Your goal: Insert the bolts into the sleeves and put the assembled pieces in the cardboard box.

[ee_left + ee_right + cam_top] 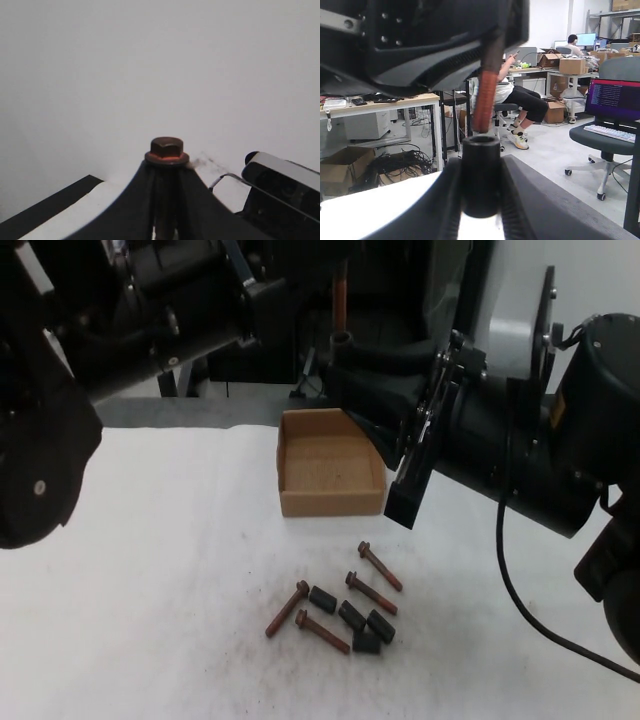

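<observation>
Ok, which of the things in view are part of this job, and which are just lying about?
Job: bolt held in the left gripper; sleeve held in the right gripper; loose bolts; loose sleeves; cardboard box.
Lying about: office chair; monitor; cables under a desk.

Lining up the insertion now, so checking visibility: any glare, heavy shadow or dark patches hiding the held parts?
High view: even light on the white bench cloth, no glare, faint shadows under the loose rusty bolts. Left wrist view: the held rusty hex-head bolt reads dark against a bright blank backdrop. Right wrist view: the black cylindrical sleeve is dark, nearly featureless, beneath the other arm.
</observation>
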{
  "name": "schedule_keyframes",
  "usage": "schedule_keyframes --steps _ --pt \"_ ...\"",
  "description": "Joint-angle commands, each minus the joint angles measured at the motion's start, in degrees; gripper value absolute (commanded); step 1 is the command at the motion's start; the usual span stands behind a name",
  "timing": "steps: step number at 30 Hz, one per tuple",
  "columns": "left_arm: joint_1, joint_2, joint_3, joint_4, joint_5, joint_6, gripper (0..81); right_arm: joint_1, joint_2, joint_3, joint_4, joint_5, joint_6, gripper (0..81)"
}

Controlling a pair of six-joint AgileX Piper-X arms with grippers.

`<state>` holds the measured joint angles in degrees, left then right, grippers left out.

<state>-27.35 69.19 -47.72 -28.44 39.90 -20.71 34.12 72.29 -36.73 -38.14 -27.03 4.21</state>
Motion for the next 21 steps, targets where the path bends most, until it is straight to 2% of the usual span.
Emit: schedule_keyframes --steps 1,11,17,21 --pt "-0.2 -0.5 -0.1 4.3 0.0 2.7 0.0 0.0 -0.2 -0.5 -1.1 0.1 0.1 0.8" --pt "-0.2 -0.5 -0.1 4.2 -0.2 4.2 0.0 0.0 -0.2 -0.5 -1.1 0.1 0.5 0.8" --pt "-0.2 -0.5 -0.1 10.7 0.0 7.8 0.0 0.0 -0.2 -1.2 -1.1 0.1 0.5 0.8" --pt "-0.2 -0.5 -0.1 12.4 3.2 7.9 0.7 0.0 -0.2 -2.3 -1.1 0.1 0.5 0.8"
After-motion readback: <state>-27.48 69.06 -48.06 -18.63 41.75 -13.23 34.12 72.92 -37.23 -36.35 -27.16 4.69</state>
